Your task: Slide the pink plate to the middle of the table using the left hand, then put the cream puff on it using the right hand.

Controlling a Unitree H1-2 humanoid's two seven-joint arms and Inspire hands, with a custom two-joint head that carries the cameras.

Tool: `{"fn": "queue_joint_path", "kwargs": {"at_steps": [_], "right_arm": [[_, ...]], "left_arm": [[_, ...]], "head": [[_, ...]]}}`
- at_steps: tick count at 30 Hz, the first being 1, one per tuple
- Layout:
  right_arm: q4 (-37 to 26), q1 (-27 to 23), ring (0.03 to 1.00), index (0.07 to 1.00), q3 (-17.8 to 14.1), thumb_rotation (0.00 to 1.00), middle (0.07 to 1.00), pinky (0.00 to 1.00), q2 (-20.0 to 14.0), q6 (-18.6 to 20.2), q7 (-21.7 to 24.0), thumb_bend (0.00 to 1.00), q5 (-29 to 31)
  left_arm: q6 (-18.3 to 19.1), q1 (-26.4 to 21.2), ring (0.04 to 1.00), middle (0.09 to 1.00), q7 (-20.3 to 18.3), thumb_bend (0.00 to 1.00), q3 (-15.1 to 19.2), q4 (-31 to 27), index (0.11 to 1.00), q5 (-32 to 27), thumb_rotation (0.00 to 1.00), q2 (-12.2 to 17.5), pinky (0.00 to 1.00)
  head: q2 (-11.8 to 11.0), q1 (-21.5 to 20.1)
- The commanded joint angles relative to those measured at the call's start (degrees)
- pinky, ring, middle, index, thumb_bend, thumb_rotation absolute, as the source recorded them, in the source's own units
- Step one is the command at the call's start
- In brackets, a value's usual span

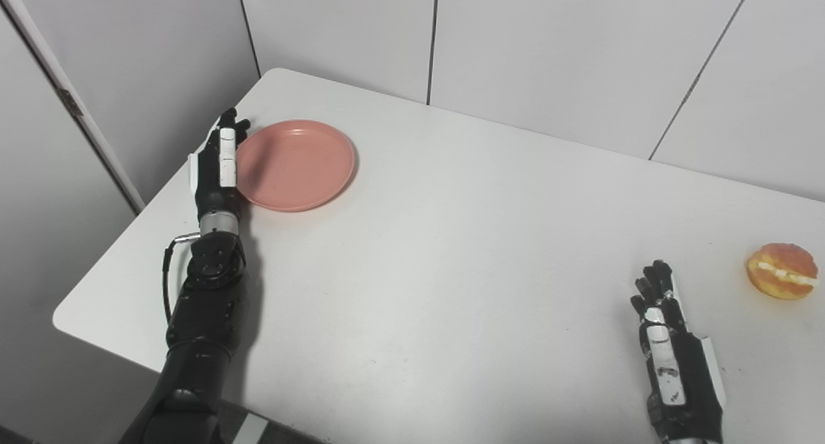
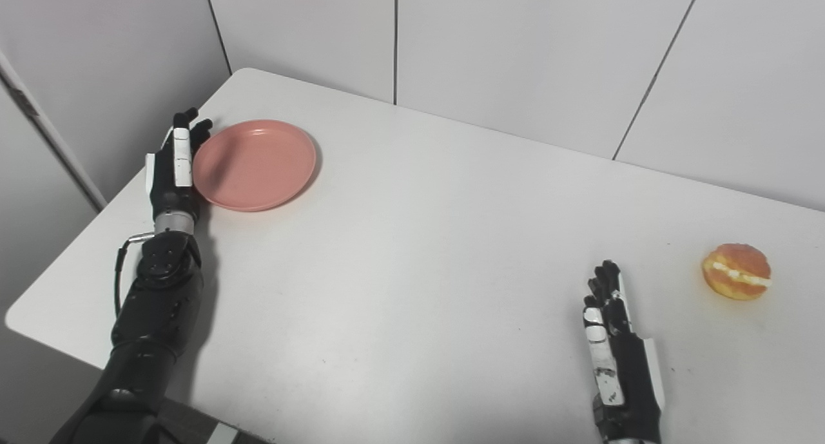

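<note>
While our left robot hand, fingers straight, flanks the pink plate at ten o'clock to push it, our right robot hand waits spread near the cream puff at four o'clock.

Bright, even, diffuse light, soft shadows beside the left arm, slight graininess, no glare.
</note>
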Motion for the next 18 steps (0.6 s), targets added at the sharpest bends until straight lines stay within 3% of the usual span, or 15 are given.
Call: {"fn": "queue_joint_path", "kwargs": {"at_steps": [1, 10, 18], "right_arm": [[-0.8, 0.2, 1.000, 0.997, -0.5, 0.86, 1.000, 1.00, 0.3, -2.4, -0.3, 0.59, 0.3], [-0.9, 0.3, 1.000, 0.997, -0.6, 0.85, 1.000, 1.00, 0.0, -1.9, -0.1, 0.60, 0.2], [0.2, -0.1, 1.000, 1.000, -0.3, 0.86, 1.000, 1.00, -0.1, -2.6, 0.0, 0.58, -0.4]], "left_arm": [[0.6, -1.0, 0.897, 0.828, -1.1, 0.83, -0.7, -1.5, 0.848, 0.0, 1.00, -0.1, 1.00], [0.5, -1.5, 0.913, 0.853, -2.6, 0.81, -1.8, -1.2, 0.856, -0.7, 1.00, -0.9, 1.00], [-1.2, -1.4, 0.890, 0.846, -5.4, 0.86, -3.1, -0.1, 0.861, -2.1, 1.00, -1.4, 0.99]], "head": [[0.1, 0.0], [-0.6, -0.7], [-3.3, -2.4]]}}
